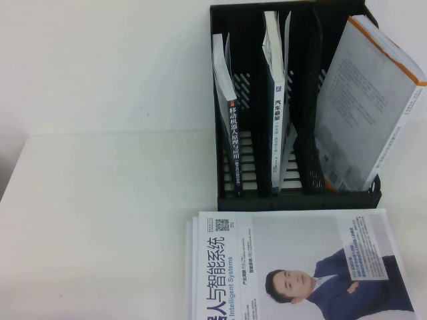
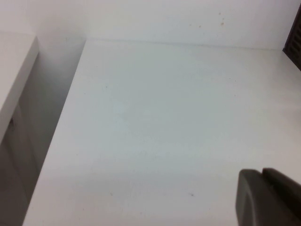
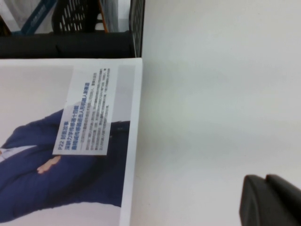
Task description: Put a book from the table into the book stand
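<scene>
A black mesh book stand (image 1: 293, 195) stands at the back of the white table. It holds a dark-spined book (image 1: 231, 133) in its left slot, a white-spined book (image 1: 277, 110) in the middle and a large grey-covered book (image 1: 363, 113) leaning in the right slot. A stack of white books (image 1: 293, 267), the top cover showing a man in a blue suit, lies flat in front of the stand. It also shows in the right wrist view (image 3: 70, 141). Neither gripper shows in the high view. My left gripper (image 2: 262, 172) is shut over bare table. My right gripper (image 3: 265, 178) is shut, to the right of the stack.
The stand's front wall (image 3: 66, 47) shows in the right wrist view, and its corner (image 2: 295, 40) in the left wrist view. The table's left edge (image 2: 56, 141) drops off beside a lower white surface (image 2: 14, 70). A white wall is behind.
</scene>
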`<state>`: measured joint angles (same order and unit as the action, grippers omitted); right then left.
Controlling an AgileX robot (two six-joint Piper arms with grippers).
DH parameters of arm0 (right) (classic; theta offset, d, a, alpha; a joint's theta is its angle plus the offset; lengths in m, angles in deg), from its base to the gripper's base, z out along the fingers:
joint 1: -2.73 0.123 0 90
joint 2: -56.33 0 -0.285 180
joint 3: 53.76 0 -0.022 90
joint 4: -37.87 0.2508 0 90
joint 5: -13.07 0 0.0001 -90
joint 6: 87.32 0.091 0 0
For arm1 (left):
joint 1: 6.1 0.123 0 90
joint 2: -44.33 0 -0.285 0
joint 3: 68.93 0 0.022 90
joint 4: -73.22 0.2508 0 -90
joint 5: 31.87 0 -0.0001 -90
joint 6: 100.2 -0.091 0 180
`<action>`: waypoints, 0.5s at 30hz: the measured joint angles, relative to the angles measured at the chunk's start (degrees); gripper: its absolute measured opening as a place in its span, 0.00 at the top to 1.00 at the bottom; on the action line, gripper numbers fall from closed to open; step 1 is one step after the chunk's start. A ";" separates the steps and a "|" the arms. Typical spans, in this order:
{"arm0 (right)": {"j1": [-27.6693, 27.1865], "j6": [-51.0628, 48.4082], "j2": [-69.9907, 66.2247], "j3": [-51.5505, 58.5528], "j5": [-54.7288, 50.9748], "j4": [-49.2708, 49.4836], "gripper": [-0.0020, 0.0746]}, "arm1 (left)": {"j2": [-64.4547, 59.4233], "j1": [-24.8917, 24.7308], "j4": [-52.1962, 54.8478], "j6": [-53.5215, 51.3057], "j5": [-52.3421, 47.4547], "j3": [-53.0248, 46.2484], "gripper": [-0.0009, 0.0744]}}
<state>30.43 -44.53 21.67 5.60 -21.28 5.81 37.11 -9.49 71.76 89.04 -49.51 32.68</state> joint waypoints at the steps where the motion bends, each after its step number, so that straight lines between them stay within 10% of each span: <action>1: 0.00 0.00 0.00 0.00 0.00 0.00 0.98 | 0.00 0.00 0.00 -0.11 0.00 0.00 0.99; 15: 0.00 0.00 0.00 0.00 0.00 0.00 0.98 | 0.00 0.00 0.04 -2.07 -0.31 0.09 0.99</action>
<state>30.43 -44.53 21.67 5.60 -21.28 5.81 37.11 -9.49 71.80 86.97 -49.82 32.77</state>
